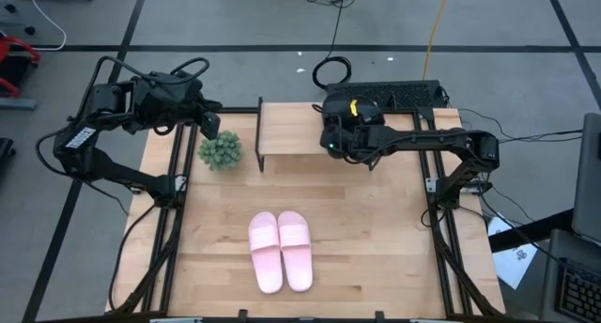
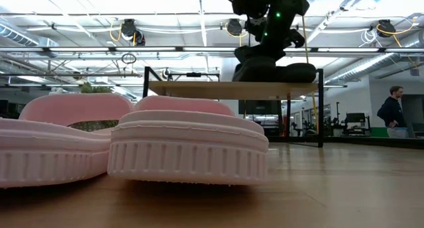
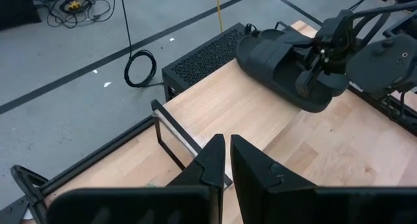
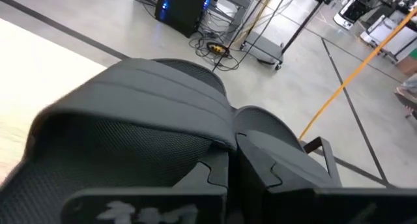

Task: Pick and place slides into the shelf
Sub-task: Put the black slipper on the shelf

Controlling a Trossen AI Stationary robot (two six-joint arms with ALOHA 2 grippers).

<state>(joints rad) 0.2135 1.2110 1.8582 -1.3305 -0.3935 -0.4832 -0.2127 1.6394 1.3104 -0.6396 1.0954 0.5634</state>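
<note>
A pair of black slides (image 3: 281, 60) lies at the right end of the shelf's (image 1: 286, 130) light plank top, with my right gripper (image 1: 331, 138) shut on it. In the low view their soles seem to sit on the plank (image 2: 199, 89); whether they are a little clear I cannot tell. A light pink pair of slides (image 1: 280, 250) rests soles down, side by side, on the table near its front edge. My left gripper (image 1: 212, 126) hangs shut and holding nothing above the table's far left, beside the shelf's left end. My right gripper pinches the two black slides together where their straps' inner edges meet. The fingers come from the table's right side, slanting a little downward. The slides stay level, soles down, over the shelf's plank top.
A small green plant (image 1: 220, 150) stands on the table just left of the shelf, under my left gripper. A black box (image 1: 394, 93) with cables sits behind the shelf. Bare wood lies between the shelf and the pink pair. A person (image 2: 394, 105) stands far off in the room.
</note>
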